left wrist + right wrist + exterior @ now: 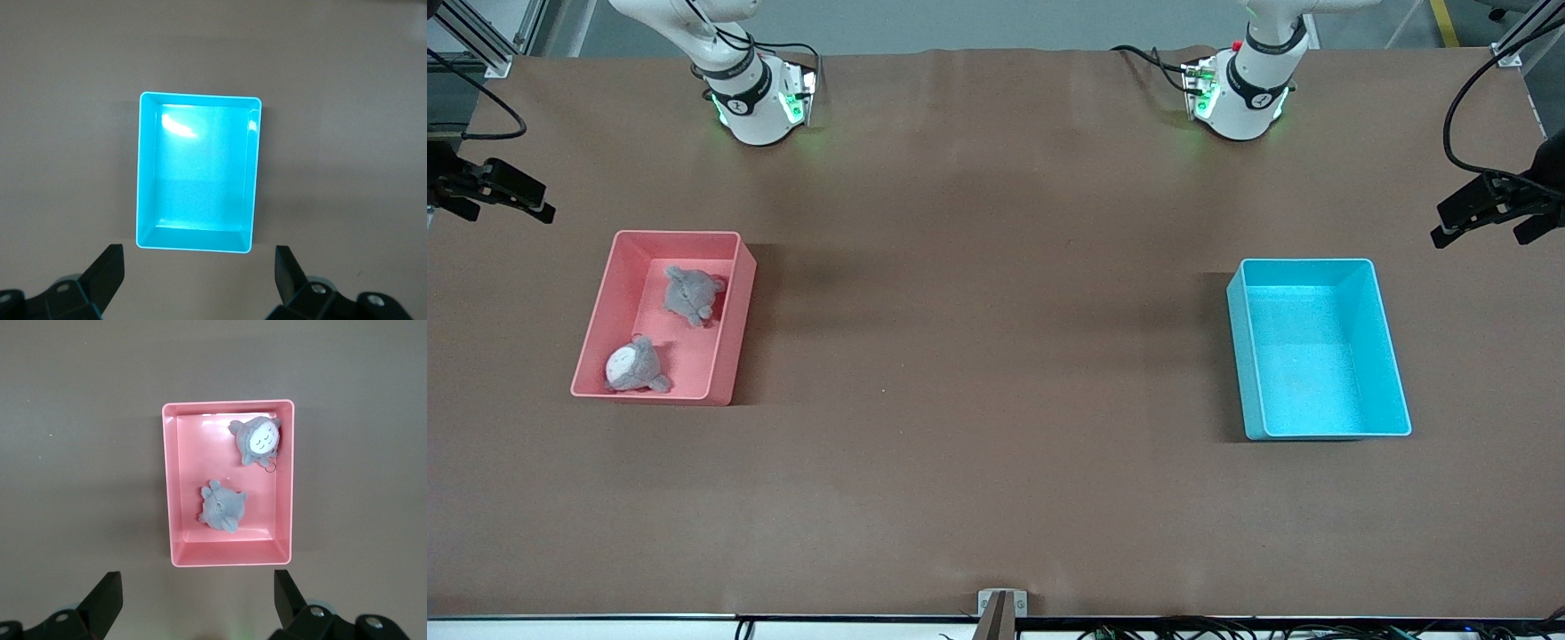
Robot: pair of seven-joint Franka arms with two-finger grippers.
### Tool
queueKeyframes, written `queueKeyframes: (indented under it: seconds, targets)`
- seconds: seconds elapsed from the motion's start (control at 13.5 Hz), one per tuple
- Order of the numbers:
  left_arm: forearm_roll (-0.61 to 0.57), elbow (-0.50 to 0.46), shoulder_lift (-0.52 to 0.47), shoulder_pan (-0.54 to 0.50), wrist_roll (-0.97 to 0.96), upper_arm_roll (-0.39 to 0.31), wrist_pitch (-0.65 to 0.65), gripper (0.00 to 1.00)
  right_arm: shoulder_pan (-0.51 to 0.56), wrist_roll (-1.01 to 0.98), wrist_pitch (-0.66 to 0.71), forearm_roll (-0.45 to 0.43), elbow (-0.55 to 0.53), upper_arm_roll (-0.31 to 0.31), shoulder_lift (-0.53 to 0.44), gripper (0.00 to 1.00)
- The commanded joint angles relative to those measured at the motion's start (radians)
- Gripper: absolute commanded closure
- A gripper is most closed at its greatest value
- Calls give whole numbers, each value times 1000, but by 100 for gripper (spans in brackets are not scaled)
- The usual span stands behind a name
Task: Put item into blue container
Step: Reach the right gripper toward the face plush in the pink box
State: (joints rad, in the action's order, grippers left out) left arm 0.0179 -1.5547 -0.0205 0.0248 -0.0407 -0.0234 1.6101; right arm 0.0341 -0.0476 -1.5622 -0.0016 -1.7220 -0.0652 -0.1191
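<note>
Right wrist view: your right gripper [193,607], released, hangs above two plushes [223,509]; a careless descent could snag both.

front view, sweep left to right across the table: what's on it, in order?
pink bin, holding face-up plush toy then face-down plush toy → bare brown table → blue container, nothing in it.
</note>
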Motion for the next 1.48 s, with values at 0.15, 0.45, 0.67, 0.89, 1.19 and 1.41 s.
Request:
queueKeyframes:
  seconds: [0.15,0.45,0.67,0.89,1.19,1.41]
  targets:
    - [14,8,-3,-2,25,-6,-13,0,-8,0,-1,28,-34,-7,-34,0]
    - [13,8,-4,0,24,-6,-13,0,-7,0,1,28,-33,-7,-31,0]
    - [13,8,-4,0,24,-6,-13,0,-8,11,1,26,-5,-7,-27,0]
    - [14,8,-4,0,24,-6,-13,0,-2,9,-1,20,28,-7,28,0]
    - [14,8,-4,0,24,-6,-13,0,39,0,-28,26,38,-7,111,0]
    - [14,10,-4,0,24,-6,-13,0,44,-3,-56,9,50,-8,191,0]
